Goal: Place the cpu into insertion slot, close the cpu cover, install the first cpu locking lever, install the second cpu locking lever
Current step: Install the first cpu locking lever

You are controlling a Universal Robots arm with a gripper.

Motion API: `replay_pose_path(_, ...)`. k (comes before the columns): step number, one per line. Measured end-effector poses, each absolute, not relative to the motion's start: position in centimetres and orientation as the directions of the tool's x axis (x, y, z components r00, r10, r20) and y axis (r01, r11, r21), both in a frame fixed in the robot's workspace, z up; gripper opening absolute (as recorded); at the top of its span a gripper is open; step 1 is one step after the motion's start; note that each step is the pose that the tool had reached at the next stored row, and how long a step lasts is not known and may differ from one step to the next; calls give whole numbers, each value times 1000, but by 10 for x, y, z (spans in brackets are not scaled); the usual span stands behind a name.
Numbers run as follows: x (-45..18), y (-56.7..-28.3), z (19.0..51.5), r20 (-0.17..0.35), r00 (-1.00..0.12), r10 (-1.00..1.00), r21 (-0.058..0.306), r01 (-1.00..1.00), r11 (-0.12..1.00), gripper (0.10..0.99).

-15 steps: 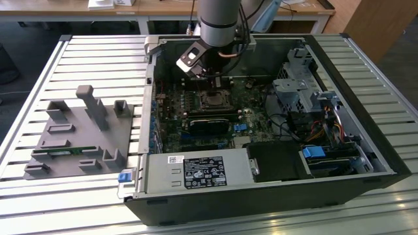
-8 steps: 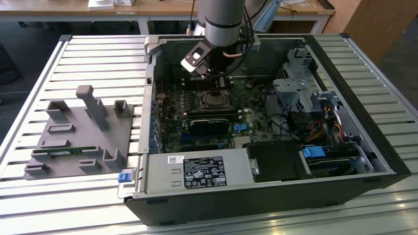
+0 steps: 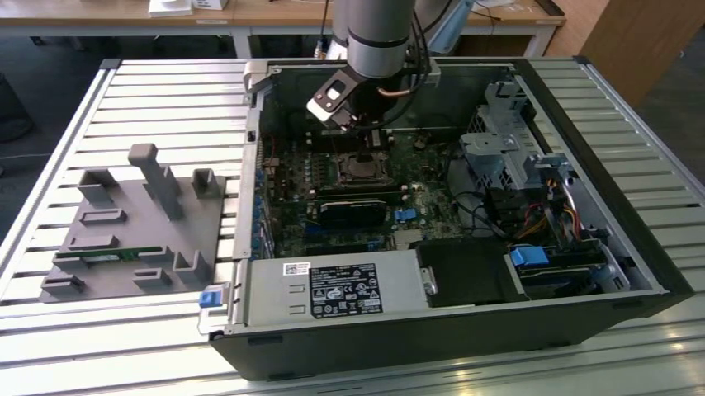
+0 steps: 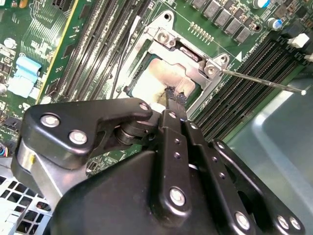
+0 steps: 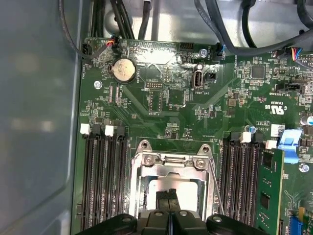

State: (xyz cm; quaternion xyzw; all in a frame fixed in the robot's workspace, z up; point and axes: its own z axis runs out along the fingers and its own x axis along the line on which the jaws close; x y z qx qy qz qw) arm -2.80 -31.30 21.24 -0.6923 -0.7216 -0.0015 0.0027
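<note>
The insertion slot (image 3: 358,169) sits mid-board inside the open computer case. In both wrist views the cpu (image 5: 188,188) (image 4: 154,81) lies in the slot with its silver top showing. The cpu cover (image 5: 171,160) (image 4: 188,51) lies flat around it as a silvery frame. My gripper (image 5: 169,195) (image 4: 175,96) (image 3: 372,140) is shut, and its tips rest on or just above the cpu's top. A thin metal locking lever (image 4: 264,81) (image 5: 215,188) sticks out from the socket's corner, standing free along one side.
Long black memory slots (image 5: 100,181) flank the socket, one side holding a green memory card (image 5: 269,196). Cables (image 5: 117,19) hang near the case wall. A power supply (image 3: 330,289), a drive cage (image 3: 507,148) and a grey fixture (image 3: 132,223) outside the case are in the exterior view.
</note>
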Motion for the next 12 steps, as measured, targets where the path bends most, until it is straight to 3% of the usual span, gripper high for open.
replay_pose_path(12, -28, -313, 233, 6, -41, 999, -1, 999, 41, 118)
